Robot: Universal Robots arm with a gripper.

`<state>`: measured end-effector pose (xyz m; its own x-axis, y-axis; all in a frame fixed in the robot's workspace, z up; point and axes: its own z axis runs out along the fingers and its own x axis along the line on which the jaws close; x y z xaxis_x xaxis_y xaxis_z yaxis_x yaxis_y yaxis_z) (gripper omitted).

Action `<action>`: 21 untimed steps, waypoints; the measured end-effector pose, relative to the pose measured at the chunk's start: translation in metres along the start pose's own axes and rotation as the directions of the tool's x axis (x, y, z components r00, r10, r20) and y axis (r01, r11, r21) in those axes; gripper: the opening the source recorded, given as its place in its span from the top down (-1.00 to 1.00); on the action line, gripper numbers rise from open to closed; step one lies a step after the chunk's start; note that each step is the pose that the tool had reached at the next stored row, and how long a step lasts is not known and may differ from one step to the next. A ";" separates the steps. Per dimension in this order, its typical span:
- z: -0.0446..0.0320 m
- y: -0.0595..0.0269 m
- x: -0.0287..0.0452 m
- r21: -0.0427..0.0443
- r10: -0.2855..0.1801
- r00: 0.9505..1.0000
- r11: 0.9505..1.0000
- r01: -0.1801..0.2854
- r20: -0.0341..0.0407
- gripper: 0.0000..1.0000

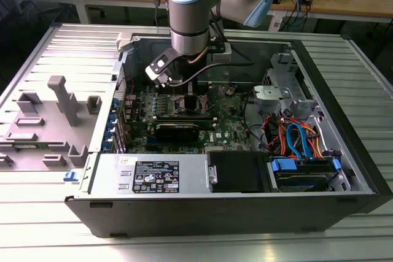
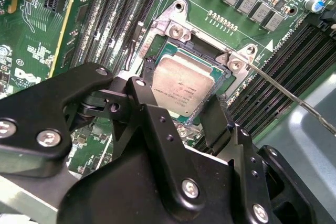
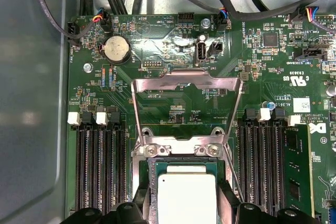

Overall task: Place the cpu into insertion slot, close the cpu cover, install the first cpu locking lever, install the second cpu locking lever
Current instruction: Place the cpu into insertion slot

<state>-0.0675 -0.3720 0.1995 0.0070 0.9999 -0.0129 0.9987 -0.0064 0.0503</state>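
**Fig. Wrist and exterior views of the socket area.** Nearest the cameras we see the black two-fingered gripper [image 2: 177, 97]. Its jaws are set narrow, about one chip-width apart, and bear on two opposite edges of the cpu [image 2: 184, 85], a small flat square chip with a silvery-grey metal top. We read this as a hold.

The cpu lies directly between the fingertips, reaching a little beyond them, and appears to sit flat inside the insertion slot [image 3: 178, 150], the square socket with a silver metal rim.

The hazard we judge greatest is a sideways drag. If the jaws part unevenly, or one pad clings to the chip, the cpu could tilt or slide across the pins beneath and bend them.

Beyond the slot, the cpu cover [image 3: 186, 80], a thin silver frame plate with a large window, stands swung open. Nothing therefore retains the chip.

A thin steel wire locking lever [image 2: 283, 90] juts out beside the socket, where it could snag a finger.

Long black memory slots [image 3: 100, 166] flank both sides of the socket on the green circuit board [image 3: 173, 40]. The board lies inside the open grey computer case [image 1: 344, 108].
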 end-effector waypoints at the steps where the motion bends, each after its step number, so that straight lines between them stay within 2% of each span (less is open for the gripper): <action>1: 0.0001 0.0000 0.0002 0.000 0.000 1.000 1.000 0.000 0.000 -0.24; 21: 0.0029 0.0005 0.0020 0.000 0.000 1.000 1.000 0.000 -0.002 -0.24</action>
<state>-0.0668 -0.3701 0.1966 0.0071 0.9999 -0.0113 0.9987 -0.0065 0.0503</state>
